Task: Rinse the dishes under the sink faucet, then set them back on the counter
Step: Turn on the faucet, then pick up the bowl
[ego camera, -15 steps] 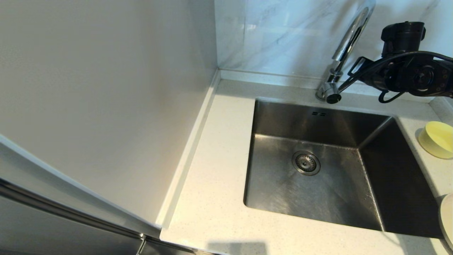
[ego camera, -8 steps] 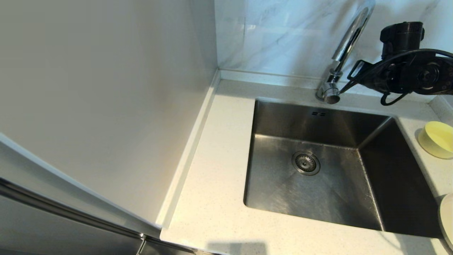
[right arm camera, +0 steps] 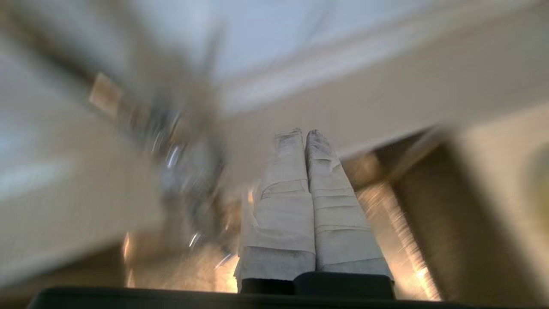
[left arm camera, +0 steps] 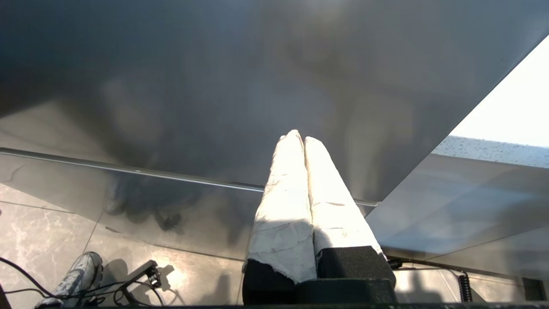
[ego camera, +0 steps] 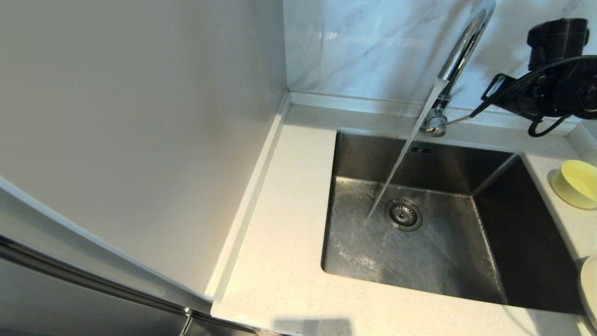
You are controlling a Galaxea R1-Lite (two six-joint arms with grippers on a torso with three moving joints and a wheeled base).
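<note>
**A:** Why are the right gripper's (right arm camera: 305, 133) tape-wrapped fingers pressed together with nothing between them?

**B:** Probably because a shut tip suits nudging the thin side lever (ego camera: 459, 121) of the tall shiny chrome gooseneck faucet (ego camera: 459, 51). In the head view the gripper sits just beside that lever's end, and water (ego camera: 396, 172) is running into the square stainless-steel basin (ego camera: 527, 242), near the round drain (ego camera: 403, 214).

**A:** And the dishes?

**B:** On the off-white speckled stone counter (ego camera: 280, 261), right of the basin: the small round pale-yellow bowl (ego camera: 576, 183) and, nearer the robot, the edge of the off-white round plate (ego camera: 588, 284). I judge they wait within the right arm's reach. No chopsticks show.

**A:** The left gripper (left arm camera: 303, 137)?

**B:** Parked above counter height, fingers together, empty.
</note>
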